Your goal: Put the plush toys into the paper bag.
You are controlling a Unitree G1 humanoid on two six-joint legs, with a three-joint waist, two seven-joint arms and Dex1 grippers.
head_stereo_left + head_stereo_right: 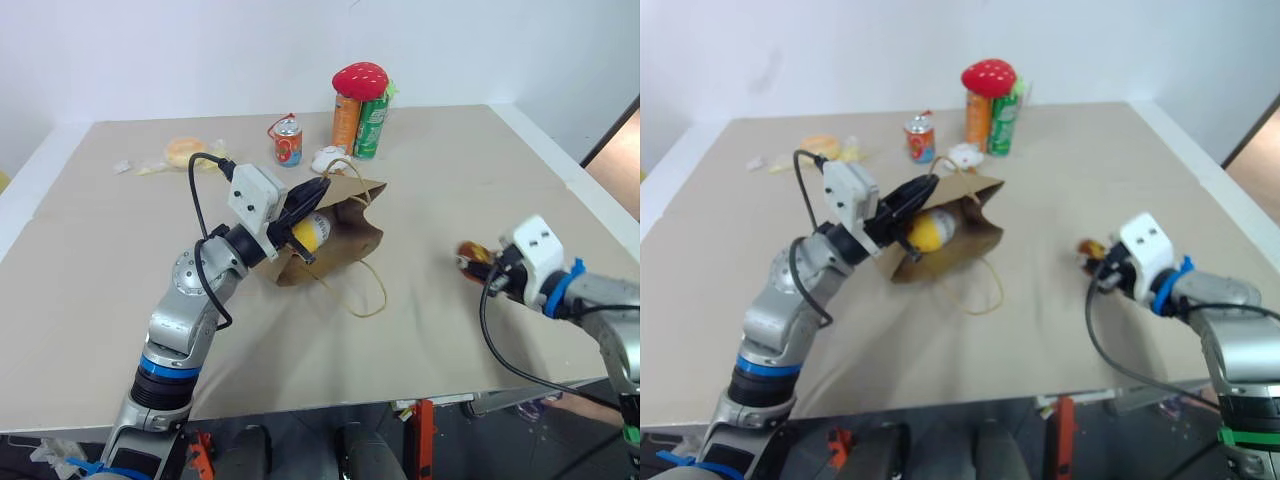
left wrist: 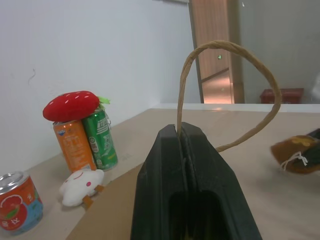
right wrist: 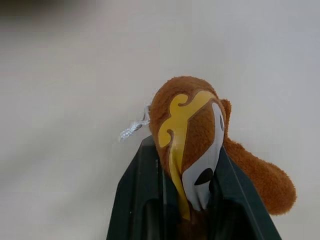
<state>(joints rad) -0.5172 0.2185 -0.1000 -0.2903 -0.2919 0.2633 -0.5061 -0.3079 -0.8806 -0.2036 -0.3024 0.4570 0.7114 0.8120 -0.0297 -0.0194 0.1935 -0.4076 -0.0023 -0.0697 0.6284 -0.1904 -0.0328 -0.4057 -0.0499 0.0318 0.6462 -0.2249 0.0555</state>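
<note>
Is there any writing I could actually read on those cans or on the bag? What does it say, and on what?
Nothing reads clearly enough to quote.
Orange can: printing on the side, too blurred to read.
Green can: white lettering and marks, too small to read.
Red and blue can: a tomato picture and a few letters, not legible.
Paper bag: plain brown, no print visible.
Orange-brown plush: a yellow and white face pattern, no words.

Three cans (image 1: 287, 141), three plush toys (image 3: 192, 132)

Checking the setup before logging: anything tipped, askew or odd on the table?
The paper bag lies on its side, its mouth held up by the left hand pinching one handle. A red strawberry plush sits on top of two cans.
</note>
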